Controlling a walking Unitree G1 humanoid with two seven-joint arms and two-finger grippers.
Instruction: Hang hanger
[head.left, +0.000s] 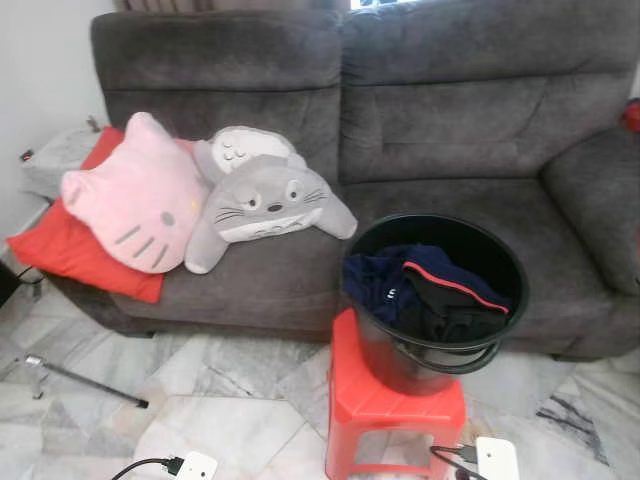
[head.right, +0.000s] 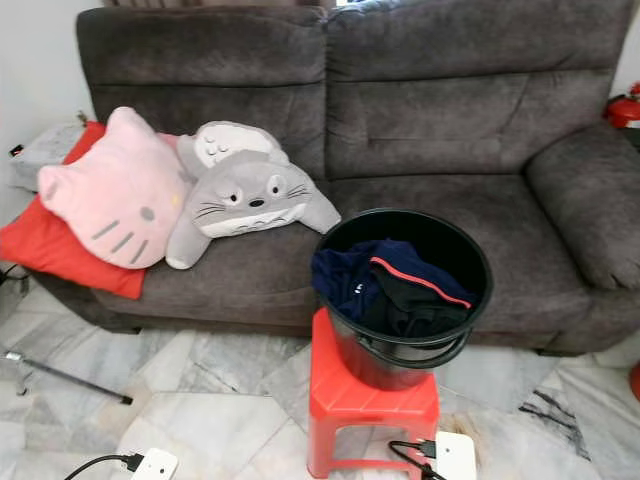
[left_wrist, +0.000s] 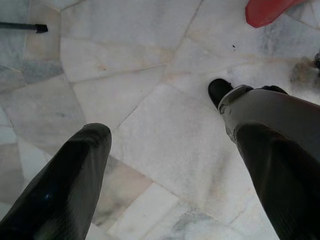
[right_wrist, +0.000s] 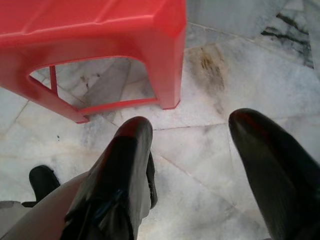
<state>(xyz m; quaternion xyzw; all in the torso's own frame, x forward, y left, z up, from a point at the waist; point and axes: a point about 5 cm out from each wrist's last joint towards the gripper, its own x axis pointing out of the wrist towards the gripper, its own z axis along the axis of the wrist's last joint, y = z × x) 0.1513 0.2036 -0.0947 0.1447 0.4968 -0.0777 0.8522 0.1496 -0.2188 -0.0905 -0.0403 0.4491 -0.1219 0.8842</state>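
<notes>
A black bucket (head.left: 437, 300) is sitting on a red stool (head.left: 392, 408) at 4 o'clock in the head view, holding dark clothes (head.left: 425, 285); I cannot tell whether a hanger is lying among them. The left gripper (left_wrist: 165, 150) and right gripper (right_wrist: 192, 155) are hanging over the marble floor (left_wrist: 150, 75), fingers spread, holding nothing.

Grey sofa (head.left: 450, 110) carries pink cushion (head.left: 135, 195) and grey plush (head.left: 265, 200); black bucket (head.left: 420, 355) of clothes (head.left: 425, 285) stands on red stool (head.left: 395, 405).
</notes>
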